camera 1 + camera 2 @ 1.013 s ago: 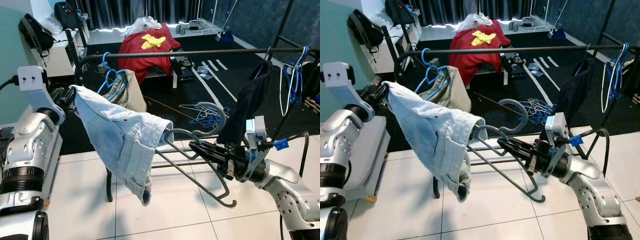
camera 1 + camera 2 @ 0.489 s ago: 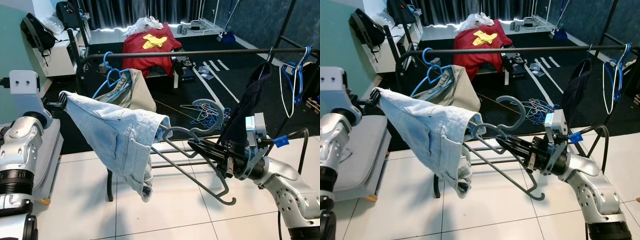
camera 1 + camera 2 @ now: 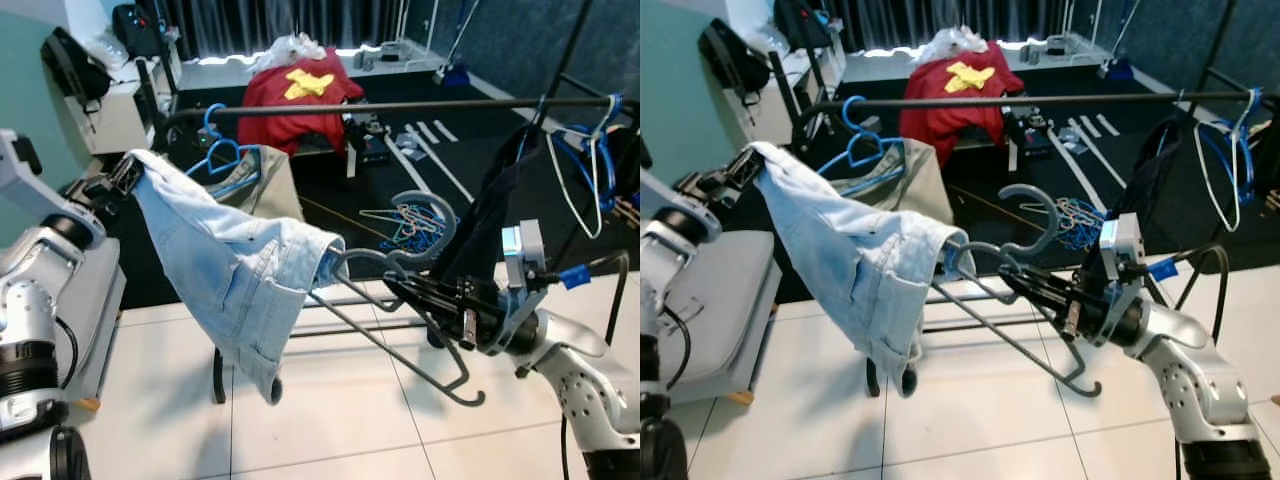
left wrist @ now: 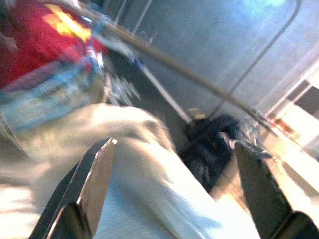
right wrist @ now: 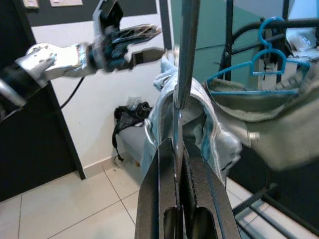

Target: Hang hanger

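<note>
A grey plastic hanger (image 3: 425, 350) is pinched by its neck in my right gripper (image 3: 402, 291), which is shut on it at mid height in front of the rack. Its hook (image 3: 432, 215) curls upward, below the black rail (image 3: 400, 105). A pair of light blue denim shorts (image 3: 235, 265) drapes over the hanger's left arm. The shorts' upper corner reaches up to my left gripper (image 3: 112, 184), raised at the left. In the left wrist view its fingers (image 4: 94, 179) stand wide apart with the pale denim (image 4: 149, 199) between them.
On the rail hang a blue hanger with a khaki garment (image 3: 240, 170), a dark garment (image 3: 495, 205) and white and blue hangers (image 3: 590, 160). Loose hangers (image 3: 405, 228) lie on the dark floor, a red garment (image 3: 300, 95) behind. A grey seat (image 3: 710, 290) stands left.
My left arm has lifted the shorts' corner higher and tilted back. The right gripper with the hanger has stayed almost in place, and the shorts hang stretched more steeply.
</note>
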Tool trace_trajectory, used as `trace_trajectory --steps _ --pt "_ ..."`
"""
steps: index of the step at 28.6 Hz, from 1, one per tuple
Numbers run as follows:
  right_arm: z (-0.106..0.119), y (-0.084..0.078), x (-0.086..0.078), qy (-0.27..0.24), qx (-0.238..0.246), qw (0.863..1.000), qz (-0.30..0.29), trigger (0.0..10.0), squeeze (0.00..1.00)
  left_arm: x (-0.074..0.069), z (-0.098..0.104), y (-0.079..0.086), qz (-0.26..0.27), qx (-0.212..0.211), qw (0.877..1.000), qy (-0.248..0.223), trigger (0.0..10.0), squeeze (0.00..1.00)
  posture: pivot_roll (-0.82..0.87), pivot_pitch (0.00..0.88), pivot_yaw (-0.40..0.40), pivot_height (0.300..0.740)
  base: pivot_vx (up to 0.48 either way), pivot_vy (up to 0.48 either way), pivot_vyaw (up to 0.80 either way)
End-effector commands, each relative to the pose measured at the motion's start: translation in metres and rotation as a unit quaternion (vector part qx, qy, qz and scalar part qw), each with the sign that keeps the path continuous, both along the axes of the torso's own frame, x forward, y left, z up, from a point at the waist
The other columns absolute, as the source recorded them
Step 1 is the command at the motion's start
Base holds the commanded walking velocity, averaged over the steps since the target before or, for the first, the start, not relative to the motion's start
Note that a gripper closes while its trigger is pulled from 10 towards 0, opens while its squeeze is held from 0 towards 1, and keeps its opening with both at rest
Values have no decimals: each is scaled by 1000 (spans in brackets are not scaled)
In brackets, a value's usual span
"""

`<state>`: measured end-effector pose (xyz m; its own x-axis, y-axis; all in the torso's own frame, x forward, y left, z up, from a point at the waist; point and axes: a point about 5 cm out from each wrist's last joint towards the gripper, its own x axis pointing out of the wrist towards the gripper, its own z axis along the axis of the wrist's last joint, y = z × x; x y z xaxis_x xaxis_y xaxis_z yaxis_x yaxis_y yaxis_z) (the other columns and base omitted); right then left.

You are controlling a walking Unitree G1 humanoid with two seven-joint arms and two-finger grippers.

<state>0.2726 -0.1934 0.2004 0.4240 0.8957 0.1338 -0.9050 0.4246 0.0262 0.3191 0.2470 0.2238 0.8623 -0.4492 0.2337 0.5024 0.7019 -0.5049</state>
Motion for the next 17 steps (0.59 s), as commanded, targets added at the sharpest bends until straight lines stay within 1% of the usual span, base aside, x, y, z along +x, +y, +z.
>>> trace_trajectory --steps 1,2,3,5,6,8,9,10,11,12,13,14,15,16,17 --pt "3 2 -1 -9 -5 1000 10 10000 0 -16 -6 -18 -95 7 995 -13 10000 0 -6 47 34 740 0 0 0" --pt "3 2 -1 -9 -5 1000 10 10000 0 -16 -6 -18 -95 7 995 -13 10000 0 -6 47 34 740 0 0 0" --pt "2 2 -1 -7 -10 1000 9 10000 0 -14 -18 -20 -80 75 994 9 10000 0 -5 47 32 740 0 0 0" --pt "2 2 -1 -7 -10 1000 9 10000 0 -14 -18 -20 -80 75 994 9 10000 0 -5 47 32 740 0 0 0" --pt "1 1 -1 -6 -13 1000 8 10000 0 -4 -34 -12 -6 210 977 33 10000 0 -4 45 31 740 0 0 0" --pt "1 1 -1 -6 -13 1000 8 10000 0 -4 -34 -12 -6 210 977 33 10000 0 -4 45 31 740 0 0 0" --pt "1 2 -1 -6 -14 1000 8 10000 0 7 -42 7 98 366 925 40 10000 0 -3 45 32 740 0 0 0" --pt "1 2 0 -7 -13 1000 8 10000 0 16 -28 20 192 411 891 2 10000 0 -7 44 33 740 0 0 0" --pt "2 3 0 -8 -12 1000 9 10000 0 22 -1 25 263 365 891 -58 10000 0 -8 42 34 740 0 0 0" --pt "2 3 0 -8 -12 1000 9 10000 0 22 -1 25 263 365 891 -58 10000 0 -8 42 34 740 0 0 0" --pt "3 3 0 -9 -11 1000 10 10000 0 23 21 29 307 305 896 -101 10000 0 -7 42 34 740 0 0 0" --pt "4 3 0 -10 -11 1000 12 10000 0 17 50 36 349 224 894 -167 10000 0 -10 40 36 740 0 0 0" --pt "4 3 0 -10 -11 1000 12 10000 0 17 50 36 349 224 894 -167 10000 0 -10 40 36 740 0 0 0" --pt "4 3 0 -12 -11 1000 16 10000 0 4 82 48 375 121 887 -241 10000 0 -11 36 36 740 0 0 0" --pt "5 3 0 -13 -11 1000 17 10000 0 -1 90 51 372 82 887 -262 10000 0 -11 36 36 740 0 0 0"
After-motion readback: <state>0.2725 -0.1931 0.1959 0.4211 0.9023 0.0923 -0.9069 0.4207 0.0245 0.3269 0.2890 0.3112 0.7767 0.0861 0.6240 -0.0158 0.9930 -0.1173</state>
